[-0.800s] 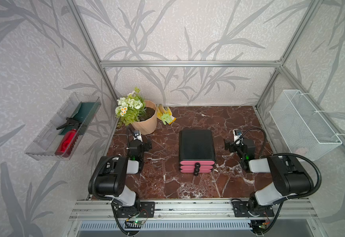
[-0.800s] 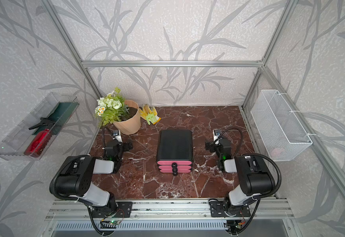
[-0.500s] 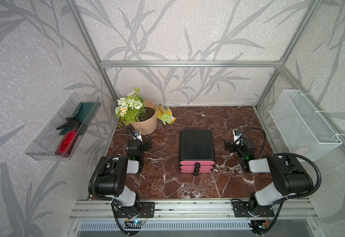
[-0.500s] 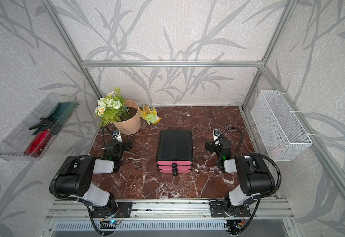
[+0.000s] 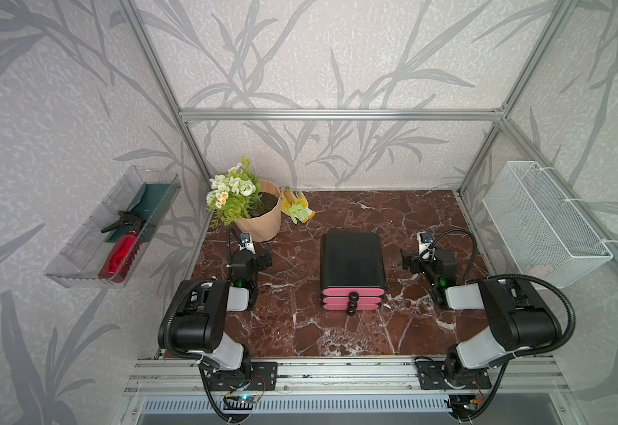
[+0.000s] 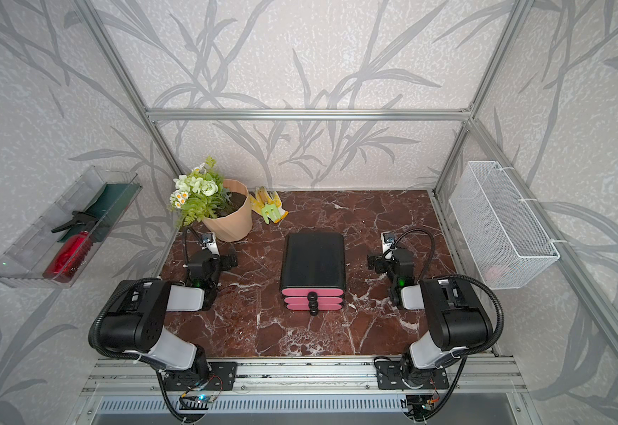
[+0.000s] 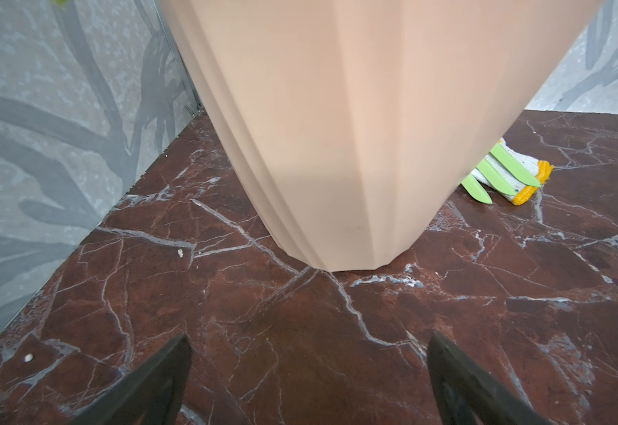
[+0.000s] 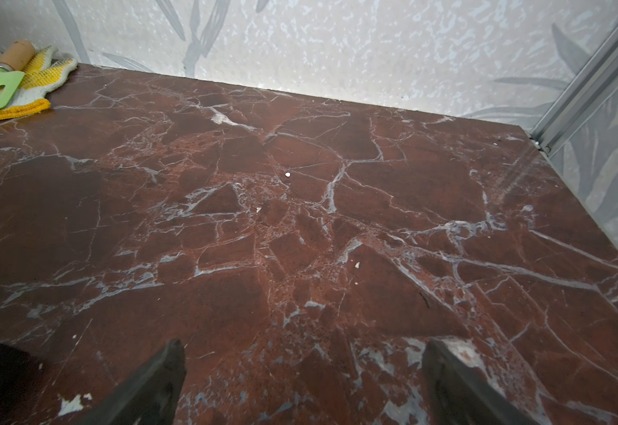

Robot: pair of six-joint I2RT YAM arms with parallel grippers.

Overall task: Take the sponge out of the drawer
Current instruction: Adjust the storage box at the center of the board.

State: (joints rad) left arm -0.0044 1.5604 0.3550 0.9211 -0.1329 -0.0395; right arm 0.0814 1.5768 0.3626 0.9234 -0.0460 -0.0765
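Left gripper (image 7: 309, 362) and right gripper (image 8: 304, 362) stood with jaws apart, empty, unmoved over the last second, flanking the drawer unit (image 5: 352, 261) toward the table (image 5: 392, 217) front edge. All three pink drawers (image 5: 352, 298) were shut. The sponge was not visible, presumably inside. Task judged not begun; a drawer must open first.

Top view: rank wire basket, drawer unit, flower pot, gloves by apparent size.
In a top view, largest first:
1. wire basket, though it hangs nearer the camera
2. drawer unit
3. flower pot, pot alone; with its plant, about level with the drawer unit
4. gloves
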